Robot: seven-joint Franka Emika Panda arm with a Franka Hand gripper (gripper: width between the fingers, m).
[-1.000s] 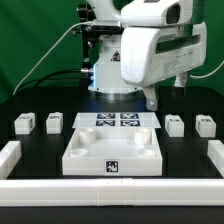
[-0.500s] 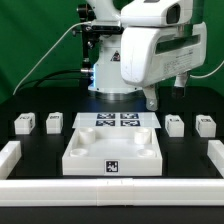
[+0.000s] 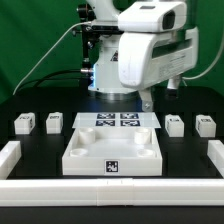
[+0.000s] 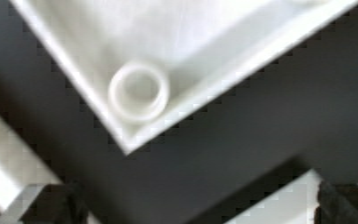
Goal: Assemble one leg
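Note:
Four small white legs with square markers stand on the black table: two at the exterior view's left (image 3: pixel 22 123) (image 3: pixel 54 122) and two at its right (image 3: pixel 175 124) (image 3: pixel 205 125). The big white tray-like piece (image 3: pixel 80 155) lies in the middle front. My gripper (image 3: pixel 146 98) hangs above the table by the tray's near right corner, apart from every leg. In the wrist view the gripper (image 4: pixel 190 205) is open and empty, with dark fingers (image 4: pixel 25 205) at both edges. That view shows a tray corner with a round socket (image 4: pixel 137 90). No leg shows there.
The marker board (image 3: pixel 117 121) lies flat behind the tray. White walls border the table at the left (image 3: pixel 10 152), right (image 3: pixel 214 152) and front (image 3: pixel 110 191). The robot base and cables stand at the back before a green curtain.
The arm has shifted slightly towards the exterior view's left and a little downward. The legs and the tray have not moved.

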